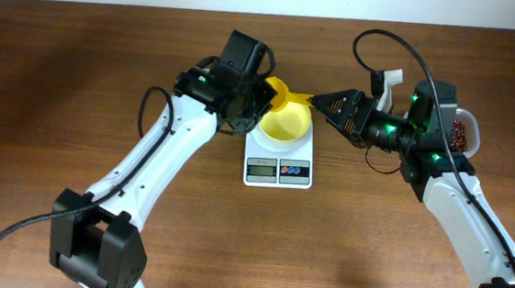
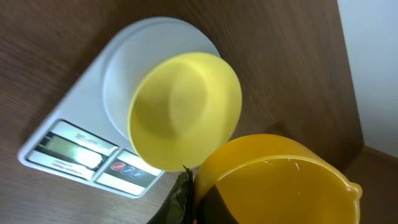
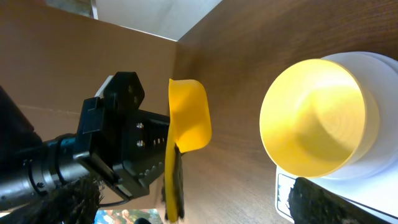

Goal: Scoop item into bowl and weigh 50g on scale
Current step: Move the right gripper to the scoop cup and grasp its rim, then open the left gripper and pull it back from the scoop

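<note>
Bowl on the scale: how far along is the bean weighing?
Done: the bowl sits on the scale. In hand: the left gripper holds the scoop by the bowl's rim. Left: the bowl looks empty and the beans sit in the tub, so all the weighing.

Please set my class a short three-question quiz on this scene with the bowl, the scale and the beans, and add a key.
1. True or false: the bowl stands on the scale.
2. Where are the beans? A) in the tub; B) in the bowl; C) spilled across the wood.
3. Fill in the blank: so far the bowl holds ____ beans.

Key: 1 true; 2 A; 3 no.
</note>
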Action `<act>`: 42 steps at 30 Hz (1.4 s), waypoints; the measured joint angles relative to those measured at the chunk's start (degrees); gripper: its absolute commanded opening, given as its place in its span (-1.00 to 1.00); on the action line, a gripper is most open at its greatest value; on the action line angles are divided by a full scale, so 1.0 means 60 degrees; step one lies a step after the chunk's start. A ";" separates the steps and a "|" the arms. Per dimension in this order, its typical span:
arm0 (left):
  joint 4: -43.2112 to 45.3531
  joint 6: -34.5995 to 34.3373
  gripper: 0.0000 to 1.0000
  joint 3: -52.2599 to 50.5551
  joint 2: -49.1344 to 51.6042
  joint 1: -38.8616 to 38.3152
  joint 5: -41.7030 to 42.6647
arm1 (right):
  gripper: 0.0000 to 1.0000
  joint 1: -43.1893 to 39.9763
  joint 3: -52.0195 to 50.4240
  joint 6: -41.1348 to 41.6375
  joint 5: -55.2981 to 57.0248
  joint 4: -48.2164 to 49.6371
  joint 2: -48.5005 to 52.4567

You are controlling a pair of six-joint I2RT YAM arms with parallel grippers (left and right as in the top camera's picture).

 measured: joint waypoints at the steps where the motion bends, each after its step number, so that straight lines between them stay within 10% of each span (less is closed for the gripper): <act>1: 0.0066 -0.0149 -1.00 0.0000 0.0000 -0.0109 -0.0022 | 0.97 0.0000 0.0000 0.0000 0.0000 0.0000 0.0000; 14: 0.0073 -0.1585 -1.00 0.0000 0.0000 -0.0586 -0.0423 | 0.83 0.0000 0.0000 0.0025 0.0080 0.0933 0.0000; 42: 0.0091 -0.1902 -0.87 0.0000 0.0000 -0.1111 -0.0535 | -0.64 0.0470 0.0000 -0.0106 0.0761 0.0798 0.0000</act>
